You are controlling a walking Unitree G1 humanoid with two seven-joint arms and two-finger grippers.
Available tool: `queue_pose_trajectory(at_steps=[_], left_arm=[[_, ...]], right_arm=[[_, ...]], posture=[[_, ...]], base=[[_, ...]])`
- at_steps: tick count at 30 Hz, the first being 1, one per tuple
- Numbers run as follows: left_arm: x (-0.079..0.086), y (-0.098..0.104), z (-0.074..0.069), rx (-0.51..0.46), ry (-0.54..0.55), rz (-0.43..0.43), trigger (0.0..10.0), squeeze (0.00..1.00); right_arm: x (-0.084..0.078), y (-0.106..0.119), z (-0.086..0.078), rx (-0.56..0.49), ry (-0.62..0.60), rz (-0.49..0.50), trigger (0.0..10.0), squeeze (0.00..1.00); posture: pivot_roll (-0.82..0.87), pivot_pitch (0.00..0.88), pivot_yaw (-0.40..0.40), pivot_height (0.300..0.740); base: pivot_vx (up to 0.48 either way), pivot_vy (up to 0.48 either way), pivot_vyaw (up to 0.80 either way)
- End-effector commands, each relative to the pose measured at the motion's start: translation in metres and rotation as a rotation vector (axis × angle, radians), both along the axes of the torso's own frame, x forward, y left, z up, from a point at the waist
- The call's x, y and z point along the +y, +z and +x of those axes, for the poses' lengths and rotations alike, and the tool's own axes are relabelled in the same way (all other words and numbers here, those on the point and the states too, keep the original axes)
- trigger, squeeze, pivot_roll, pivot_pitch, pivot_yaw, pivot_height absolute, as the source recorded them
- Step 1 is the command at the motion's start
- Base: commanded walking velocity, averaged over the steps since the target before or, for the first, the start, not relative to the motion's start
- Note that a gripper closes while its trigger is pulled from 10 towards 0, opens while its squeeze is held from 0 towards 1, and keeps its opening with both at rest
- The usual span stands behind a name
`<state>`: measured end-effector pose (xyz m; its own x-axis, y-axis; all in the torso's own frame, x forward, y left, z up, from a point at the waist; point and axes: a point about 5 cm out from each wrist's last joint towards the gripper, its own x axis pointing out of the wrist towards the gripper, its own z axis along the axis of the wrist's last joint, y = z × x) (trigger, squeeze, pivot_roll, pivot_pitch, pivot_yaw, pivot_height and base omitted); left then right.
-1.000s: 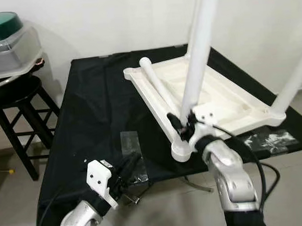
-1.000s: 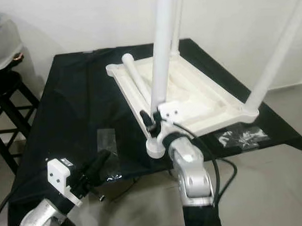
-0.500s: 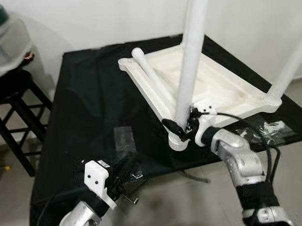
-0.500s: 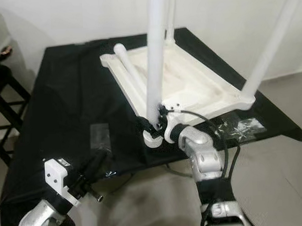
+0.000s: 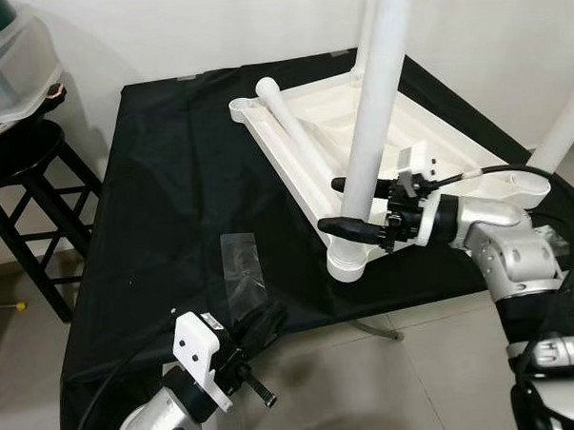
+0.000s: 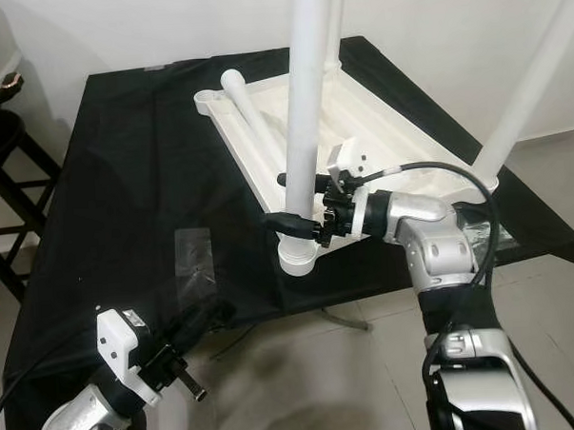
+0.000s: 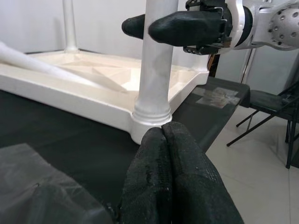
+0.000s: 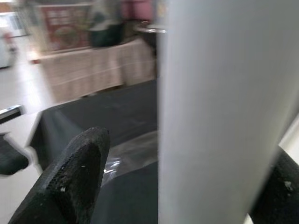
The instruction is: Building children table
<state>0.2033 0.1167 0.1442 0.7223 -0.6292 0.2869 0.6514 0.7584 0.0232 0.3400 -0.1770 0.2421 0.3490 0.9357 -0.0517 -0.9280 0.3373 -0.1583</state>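
Note:
A white children's table [image 5: 287,180] lies upside down on a black-clothed table [image 5: 171,182]. Its near leg [image 5: 377,97] stands upright in the corner socket [image 5: 347,260]. My right gripper [image 5: 329,205] is open and straddles this leg a little above the socket, one finger behind it and one in front; the right wrist view shows a gap between one finger [image 8: 70,177] and the leg [image 8: 219,112]. A loose white leg [image 5: 291,134] lies across the upturned top. My left gripper [image 5: 273,320] is shut and empty, low at the cloth's front edge, pointing at the socket [image 7: 152,114].
Two more legs stand on the upturned table, one at the right [image 5: 564,127] and one at the back [image 5: 366,21]. Clear plastic bags [image 5: 242,269] lie on the cloth. A black stool [image 5: 28,179] with a plastic container [image 5: 8,56] stands at the left. Grey floor lies in front.
My right arm has swung out to the right and its gripper has risen from the socket to higher on the leg. The left gripper has moved slightly at the same height. The camera has shifted.

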Motion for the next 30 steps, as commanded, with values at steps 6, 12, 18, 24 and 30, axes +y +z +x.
queue_pose_trajectory(at_steps=[6,12,18,24,30], left_arm=[[-0.001,-0.002,-0.003,0.023,-0.027,0.006,10.0,0.0],[-0.003,-0.004,-0.001,0.038,-0.079,0.007,10.0,0.0],[-0.004,-0.005,0.0,0.047,-0.092,0.002,10.0,0.0],[-0.004,-0.005,0.0,0.054,-0.1,-0.001,10.0,0.0],[-0.002,-0.004,0.002,0.059,-0.105,-0.01,10.0,0.0]], right_arm=[[-0.01,0.0,0.0,0.033,0.081,-0.011,10.0,0.0],[-0.013,-0.005,0.003,0.014,0.042,-0.007,4.0,0.0],[-0.016,-0.011,0.003,0.023,0.037,-0.014,0.0,0.0],[-0.025,-0.022,0.001,0.037,-0.009,-0.026,0.0,0.0],[-0.007,-0.066,-0.01,0.067,-0.377,-0.064,0.0,0.0]], posture=[[0.02,0.17,0.011,0.74],[0.02,0.171,0.014,0.74],[0.01,0.172,0.015,0.74],[0.0,0.177,0.02,0.74],[-0.03,0.192,0.003,0.74]], base=[[0.0,0.0,0.0],[0.0,0.0,0.0],[0.0,0.0,0.0],[0.0,0.0,0.0],[0.0,0.0,0.0]])
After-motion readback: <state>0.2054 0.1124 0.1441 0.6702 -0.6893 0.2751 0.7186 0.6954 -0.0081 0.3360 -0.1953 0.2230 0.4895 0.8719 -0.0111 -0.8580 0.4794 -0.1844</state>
